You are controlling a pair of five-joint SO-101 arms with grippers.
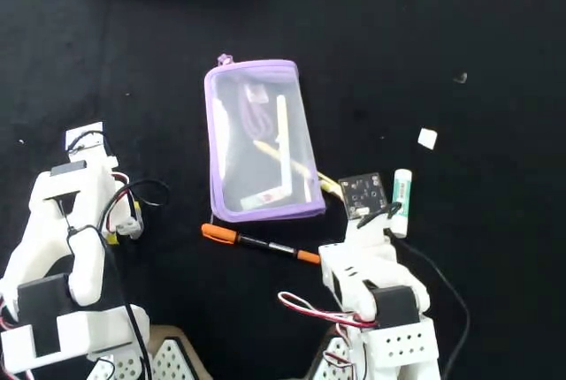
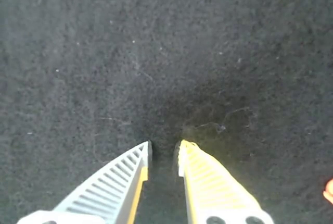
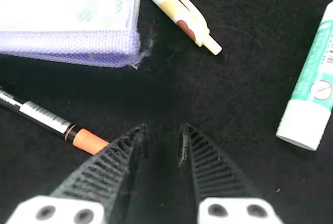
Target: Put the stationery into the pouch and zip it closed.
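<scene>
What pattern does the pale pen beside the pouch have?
The pen is cream with brown spots, clearest in the right wrist view.

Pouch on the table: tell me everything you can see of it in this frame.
The pouch is a flat rectangular case with lilac fabric edging and a see-through panel, lying flat on the black table, zip pull at its far left corner. I cannot tell whether the zip is open. Inside show a pale strip, a yellow stick and something purple. A cream, brown-spotted pen sticks out past its near right corner. The orange-capped marker lies just off its near edge, not touching.
</scene>
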